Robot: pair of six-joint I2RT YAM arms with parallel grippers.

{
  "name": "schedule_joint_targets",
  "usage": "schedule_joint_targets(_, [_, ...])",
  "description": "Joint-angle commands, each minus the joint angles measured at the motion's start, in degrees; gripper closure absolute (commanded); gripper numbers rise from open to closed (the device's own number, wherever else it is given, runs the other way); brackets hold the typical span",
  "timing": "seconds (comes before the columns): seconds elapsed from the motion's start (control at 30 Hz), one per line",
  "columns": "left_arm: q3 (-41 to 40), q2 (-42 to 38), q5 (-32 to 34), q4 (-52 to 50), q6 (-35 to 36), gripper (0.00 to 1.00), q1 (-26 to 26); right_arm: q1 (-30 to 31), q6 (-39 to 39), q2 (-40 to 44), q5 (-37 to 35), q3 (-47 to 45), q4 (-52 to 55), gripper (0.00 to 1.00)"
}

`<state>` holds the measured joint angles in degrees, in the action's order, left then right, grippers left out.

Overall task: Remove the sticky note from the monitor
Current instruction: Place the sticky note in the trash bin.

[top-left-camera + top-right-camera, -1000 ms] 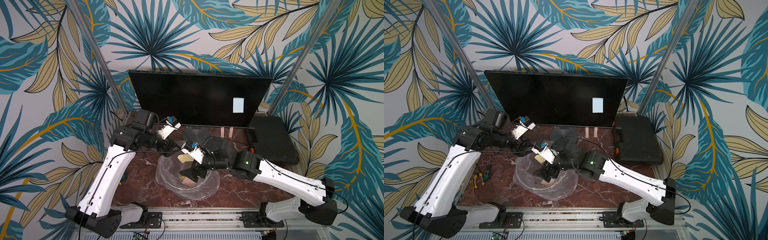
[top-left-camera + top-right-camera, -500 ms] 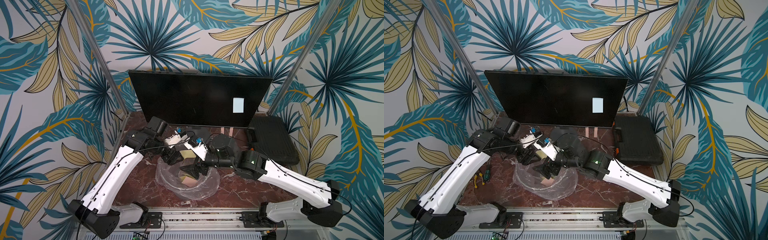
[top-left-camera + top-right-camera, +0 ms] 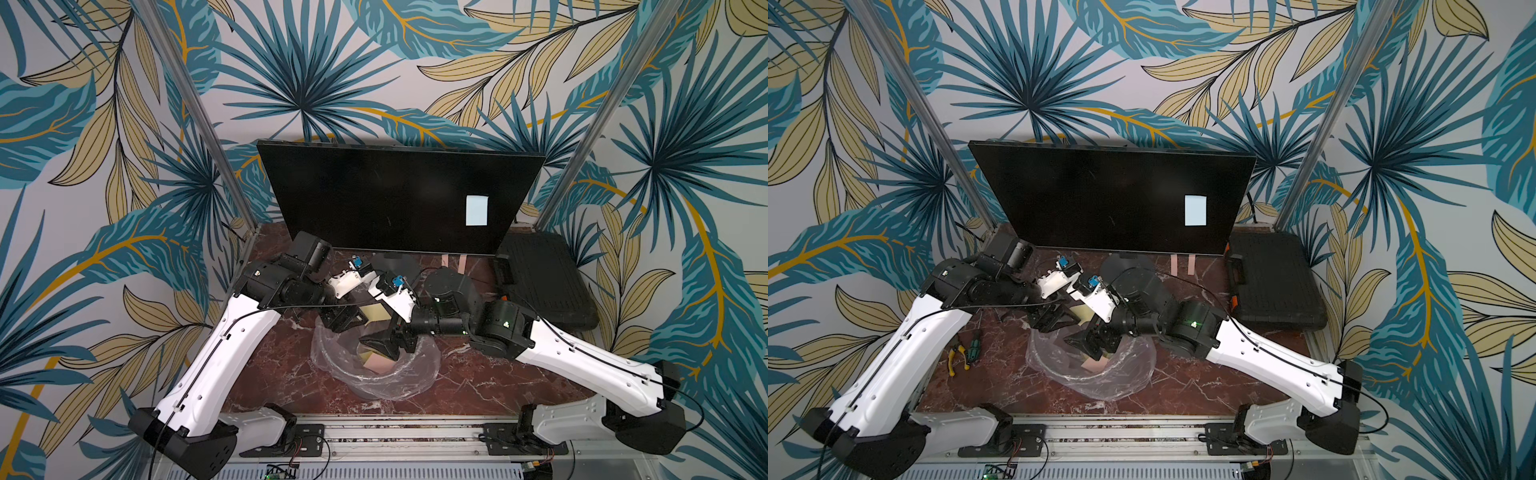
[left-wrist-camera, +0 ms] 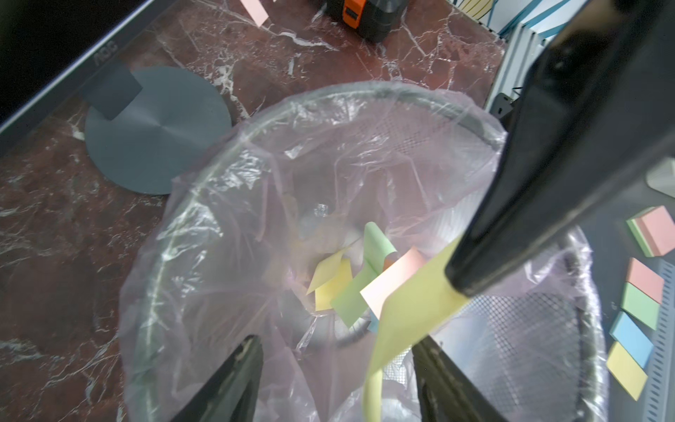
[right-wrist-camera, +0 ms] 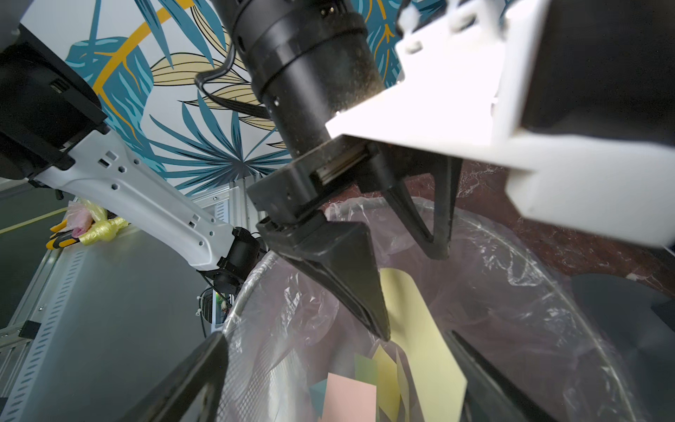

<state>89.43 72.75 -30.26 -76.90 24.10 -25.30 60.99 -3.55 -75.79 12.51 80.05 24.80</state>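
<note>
The monitor (image 3: 374,195) stands at the back of the table, and a light blue sticky note (image 3: 476,210) (image 3: 1195,210) is stuck on the right part of its screen. Both grippers hang over a lined bin, far from that note. My left gripper (image 4: 336,339) (image 3: 345,322) is open. My right gripper (image 5: 336,339) (image 3: 382,345) is open wide. A loose yellow note (image 4: 412,310) (image 5: 420,329) hangs between them. It touches a finger of each gripper, and neither pair of jaws is closed on it.
The wire bin (image 4: 401,91) with a clear liner holds several coloured notes (image 4: 343,281). The monitor's grey disc base (image 4: 157,131) lies just behind the bin. A black ribbed case (image 3: 544,282) sits at the right, and hand tools (image 3: 965,351) at the left.
My left arm has moved a little and sunk slightly at the bin, and its jaws have narrowed a little. The right gripper has stayed over the bin.
</note>
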Motion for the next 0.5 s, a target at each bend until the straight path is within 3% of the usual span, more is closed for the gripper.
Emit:
schedule_joint_targets(0.0, [3.8, 1.3, -4.7, -1.9, 2.5, 0.32, -0.1, -0.3, -0.8, 1.1, 2.8, -1.1, -1.1, 0.1])
schedule_joint_targets(0.2, [5.4, 3.4, -6.9, -1.5, 2.2, 0.47, -0.2, -0.6, -1.1, 1.1, 3.3, -1.3, -1.2, 0.11])
schedule_joint_targets(0.47, [5.0, 3.9, -7.1, -2.9, 2.4, 0.85, -0.4, -1.0, -1.4, 2.2, 1.0, -1.6, -1.1, 0.11])
